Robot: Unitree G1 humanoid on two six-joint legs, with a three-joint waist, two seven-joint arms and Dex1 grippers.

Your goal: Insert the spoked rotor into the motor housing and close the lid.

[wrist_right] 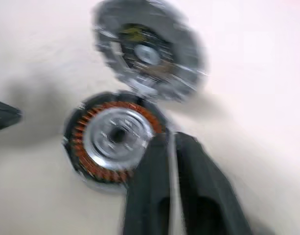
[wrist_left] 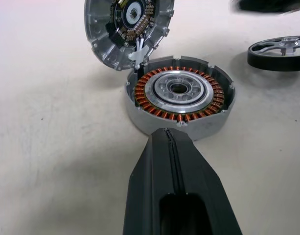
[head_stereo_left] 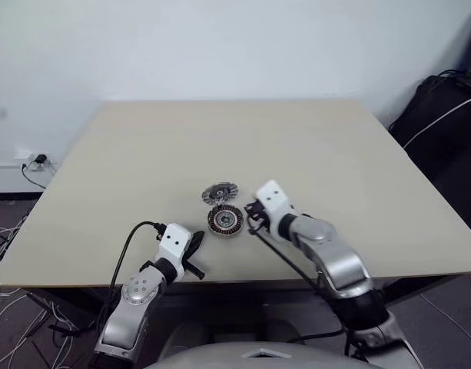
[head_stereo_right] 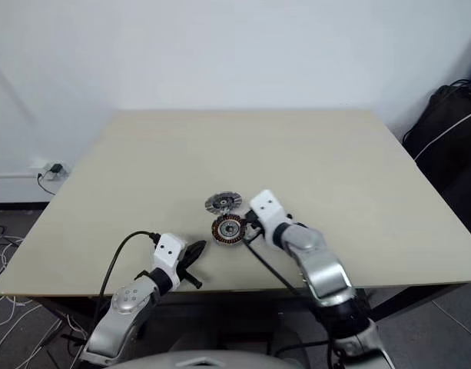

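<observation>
At the near edge of the table (head_stereo_left: 81, 231), we have the left gripper (wrist_left: 170, 134) parked just short of the motor housing (wrist_left: 179, 95), its two black fingers pressed flat together with nothing between them, tip almost at the housing's silver wall. A step further in, the housing sits flat and open, copper windings ringing a bright centre, and nothing seated in it yet. Over on the other side, the right gripper (wrist_right: 170, 139) hovers close beside the housing's rim; from its wrist view we see a thin sliver of light between its fingers, so we call them barely parted and carrying nothing. Just beyond the housing, the lid (wrist_left: 128, 27) is tipped up on edge, its inner face turned toward us, apparently joined to the housing at a small hinge. And the spoked rotor (wrist_left: 280, 51)? In the left wrist view we find it lying flat on the tabletop, off to the side of the housing, apart from both grippers. So the insertion, we judge, has not begun. The risks from here: a pinch on that slim black rim could slip, the rotor could be set down tilted and jam on the windings, or either arm could brush the upright lid and drop it shut on an empty housing.
</observation>
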